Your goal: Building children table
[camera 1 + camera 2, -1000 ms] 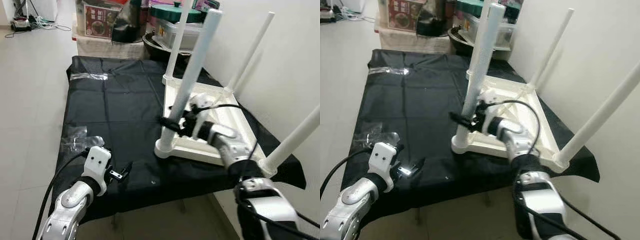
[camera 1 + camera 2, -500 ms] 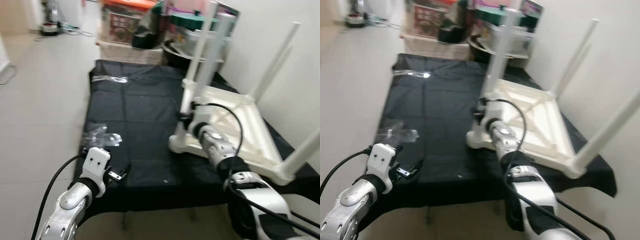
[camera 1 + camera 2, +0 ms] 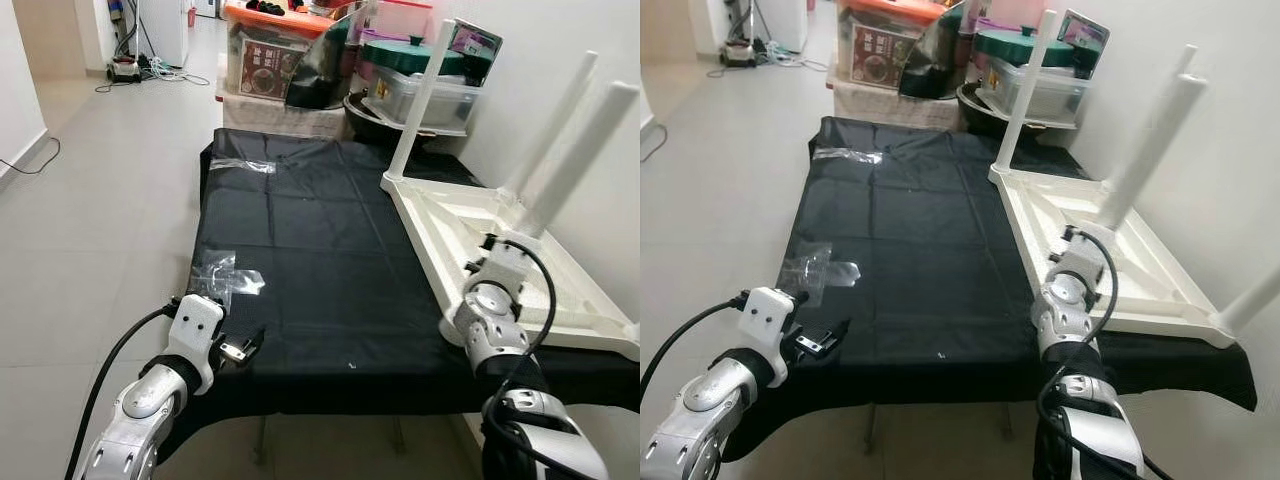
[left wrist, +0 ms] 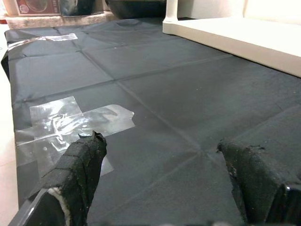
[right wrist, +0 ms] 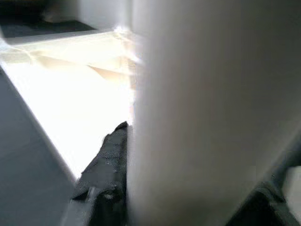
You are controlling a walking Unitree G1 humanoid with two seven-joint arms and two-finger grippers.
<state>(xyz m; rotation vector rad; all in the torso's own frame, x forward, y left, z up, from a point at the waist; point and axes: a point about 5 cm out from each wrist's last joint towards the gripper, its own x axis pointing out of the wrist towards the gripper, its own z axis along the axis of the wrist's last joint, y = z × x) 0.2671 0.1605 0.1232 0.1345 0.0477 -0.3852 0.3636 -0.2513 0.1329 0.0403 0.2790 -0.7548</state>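
Note:
The white children's table (image 3: 470, 215) lies upside down on the black cloth (image 3: 310, 250), its legs pointing up. My right gripper (image 5: 183, 183) is at the base of the near leg (image 3: 580, 150), with that leg between its black fingers (image 5: 106, 162). In the eye views the white gripper body partly hides those fingers. Another leg (image 3: 420, 100) rises at the far corner. My left gripper (image 3: 240, 348) hovers open and empty over the cloth's front left edge, beside strips of clear tape.
Storage boxes and a dark pot (image 3: 400, 85) crowd the far end of the cloth. A white wall (image 3: 600, 40) runs close along the right. Tiled floor (image 3: 90, 200) lies open to the left. Another strip of clear tape (image 3: 245, 165) sticks to the cloth.
The head view has swung, so the whole scene shifted. My right gripper stays at the near leg, its wrist now facing the camera. The left arm has barely moved.

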